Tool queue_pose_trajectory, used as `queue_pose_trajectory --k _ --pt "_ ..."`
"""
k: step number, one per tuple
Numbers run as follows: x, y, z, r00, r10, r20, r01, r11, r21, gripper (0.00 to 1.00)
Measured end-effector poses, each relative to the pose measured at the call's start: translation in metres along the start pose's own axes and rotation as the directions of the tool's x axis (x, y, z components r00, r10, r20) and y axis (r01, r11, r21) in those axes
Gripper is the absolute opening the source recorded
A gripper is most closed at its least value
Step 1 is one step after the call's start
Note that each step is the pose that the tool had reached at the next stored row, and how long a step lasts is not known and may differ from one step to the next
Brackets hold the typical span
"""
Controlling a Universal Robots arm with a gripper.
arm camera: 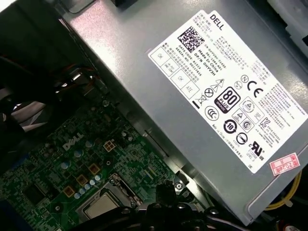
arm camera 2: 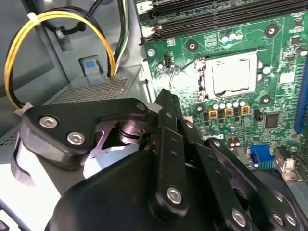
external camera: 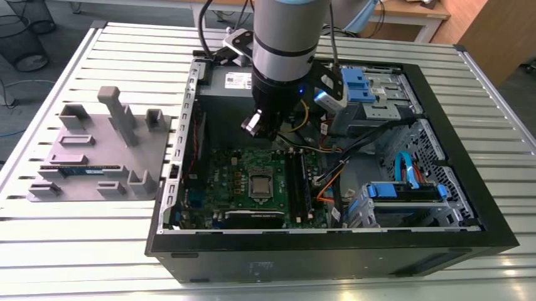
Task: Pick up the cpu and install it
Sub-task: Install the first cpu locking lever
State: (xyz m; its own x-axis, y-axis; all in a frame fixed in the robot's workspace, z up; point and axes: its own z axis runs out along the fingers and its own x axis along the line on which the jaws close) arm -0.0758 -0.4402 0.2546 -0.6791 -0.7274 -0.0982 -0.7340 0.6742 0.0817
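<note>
The cpu (external camera: pixel 260 184) lies flat in the socket in the middle of the green motherboard (external camera: pixel 222 182), its silver top framed by the metal socket plate. Both wrist views show it there too, cpu (arm camera 2: pixel 231 74) and cpu (arm camera: pixel 103 208). My gripper (external camera: pixel 258 128) hangs inside the open computer case, above the board's far edge and apart from the chip. Its black fingers come together in one narrow tip, gripper (arm camera 2: pixel 166 96) and gripper (arm camera: pixel 163 192), shut with nothing held between them.
The grey power-supply box (arm camera: pixel 192 96) with its white label stands close beside the gripper, with yellow and black cables (arm camera 2: pixel 19 57) looping near it. Drive cages with blue clips (external camera: pixel 402 188) line the case at the exterior view's right. A grey tray (external camera: pixel 92 157) holding a memory stick (external camera: pixel 80 169) sits left of the case.
</note>
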Motion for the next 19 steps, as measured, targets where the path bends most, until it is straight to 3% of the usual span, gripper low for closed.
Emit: queue_pose_trajectory --k 5,19 --pt "0.0002 -0.0002 0.0028 1.0000 -0.001 0.0053 0.001 1.0000 0.0029 0.11" --pt "0.0011 0.0020 0.0045 1.0000 -0.001 0.0078 0.001 1.0000 0.0048 0.11"
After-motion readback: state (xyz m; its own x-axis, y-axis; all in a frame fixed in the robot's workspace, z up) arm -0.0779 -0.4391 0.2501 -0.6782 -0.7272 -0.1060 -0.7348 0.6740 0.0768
